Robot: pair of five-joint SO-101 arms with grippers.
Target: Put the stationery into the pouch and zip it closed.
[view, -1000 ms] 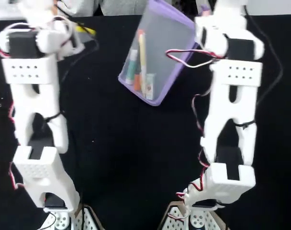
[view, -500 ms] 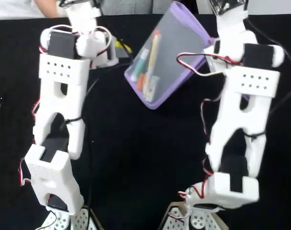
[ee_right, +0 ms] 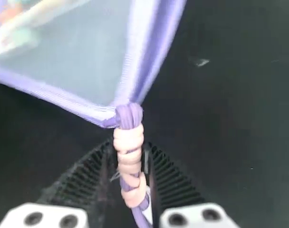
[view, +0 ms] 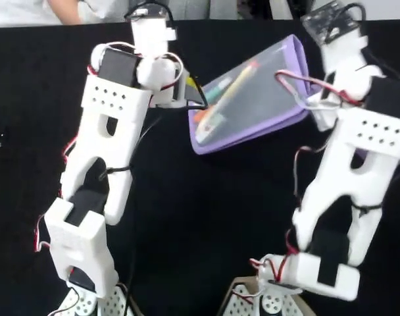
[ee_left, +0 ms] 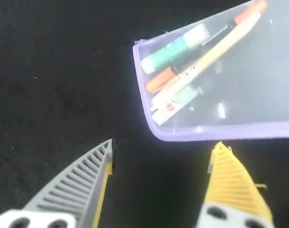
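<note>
**Q:** Since the pouch [view: 259,105] is carried by nothing more than its braided cord [ee_right: 128,124], which failure is to be expected?

**A:** A slip is judged the chief risk. The cord is pinched between the pressed-together fingers of the right gripper [ee_right: 129,151], at three o'clock of the pouch in the high view. Were the cord drawn through those fingers, the pouch would be dropped onto the tabletop [view: 206,217]. A swing is also to be feared, as the pouch appears raised and tilted from a single corner.

**Q:** How is the left gripper placed?

**A:** The left gripper [ee_left: 163,144] is shown spread wide at nine o'clock of the pouch, just beside its rounded corner and apart from it. If it were closed with no purple edge between its fingers, nothing would be caught. The zip could then not be drawn against a counter-hold.

**Q:** What is contained in the pouch?

**A:** The stationery [ee_left: 182,71] is gathered at the nine o'clock end and is seen through the clear wall. A green-and-white marker [ee_left: 175,50], an orange-tipped pen [ee_left: 159,82], a cream pencil [ee_left: 216,50] and a small white-and-green piece [ee_left: 180,97] are included. Whether the zip is drawn cannot be told. If the mouth were left open and tipped downward, the contents could be spilled.
</note>
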